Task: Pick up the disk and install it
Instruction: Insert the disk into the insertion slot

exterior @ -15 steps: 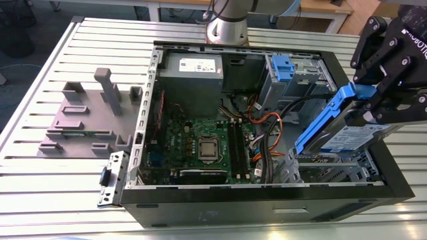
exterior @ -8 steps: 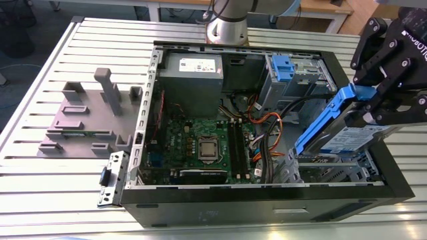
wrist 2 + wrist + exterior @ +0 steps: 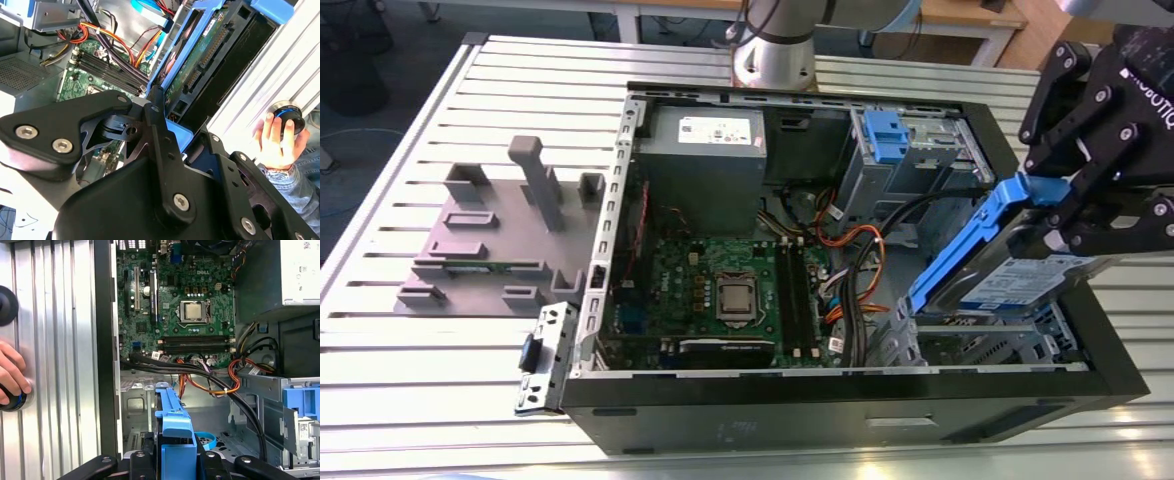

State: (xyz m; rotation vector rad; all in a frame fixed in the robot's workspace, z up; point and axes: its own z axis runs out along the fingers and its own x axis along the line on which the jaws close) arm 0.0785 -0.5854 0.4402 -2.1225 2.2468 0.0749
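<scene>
A: How much room around the gripper [image 3: 1067,215]?
B: Open bay below it, with the computer case [image 3: 761,420] wall just beside and orange cables [image 3: 210,385] near.
A: Anything hidden?
B: The disk [image 3: 1001,270] is partly cut off behind the fingers [image 3: 1107,210].
A: The grip?
B: Clamped on the disk's blue bracket, tilted above the case.

A ribbed, pale metal surface [image 3: 881,75] with long parallel slots spans the workspace under even light; beyond its far edge stand light wooden tables [image 3: 947,20] on white legs over a dark blue-grey floor [image 3: 400,70]
</scene>
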